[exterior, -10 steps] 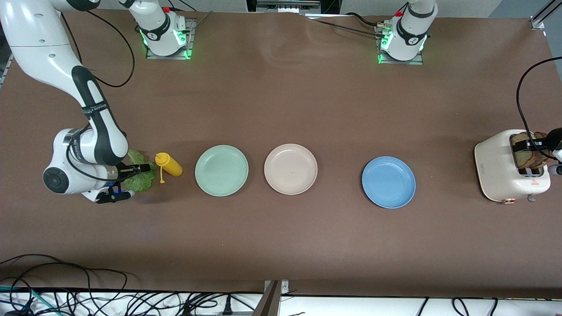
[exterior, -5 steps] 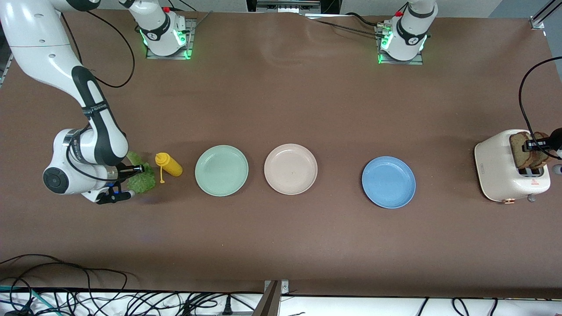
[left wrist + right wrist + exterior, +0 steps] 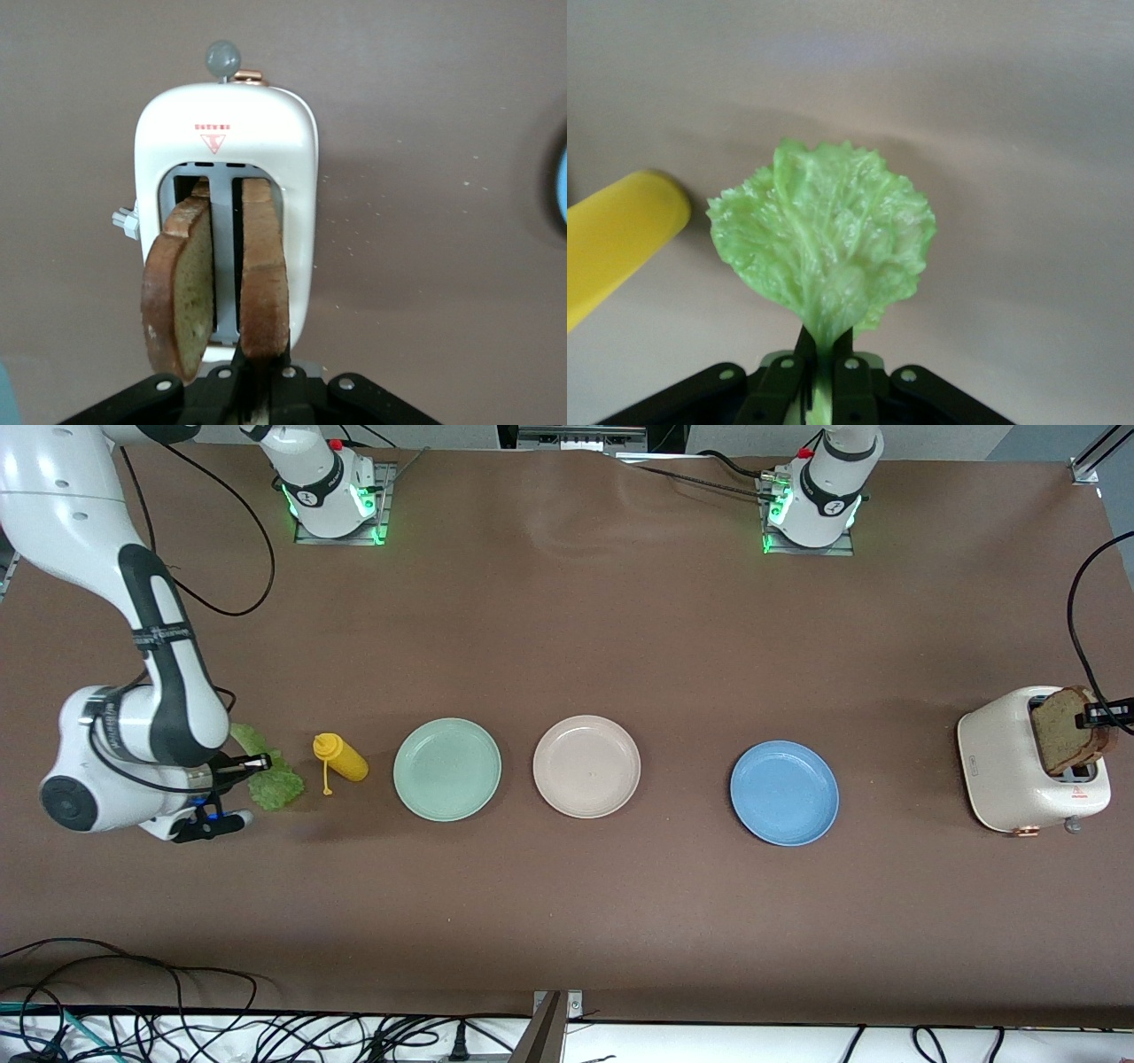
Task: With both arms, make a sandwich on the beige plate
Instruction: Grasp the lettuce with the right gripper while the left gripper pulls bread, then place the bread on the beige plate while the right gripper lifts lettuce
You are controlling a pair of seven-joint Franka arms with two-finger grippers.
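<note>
Both grippers are clamped: left gripper [image 3: 252, 390] on a bread slice [image 3: 266, 283], right gripper [image 3: 819, 381] on the lettuce [image 3: 824, 239]. You carry bread first to the beige plate [image 3: 586, 766].

Left hand [image 3: 1118, 710] mostly cut off by front view's edge. Right hand [image 3: 257, 762] covers part of lettuce leaf [image 3: 275, 784]. Toaster [image 3: 226, 159] slots hide the bread slices' [image 3: 182, 297] lower ends.

right pincer [image 3: 819, 372]: clamped on lettuce leaf [image 3: 824, 243] stem | yellow bottle [image 3: 616, 235]: beside leaf
</note>
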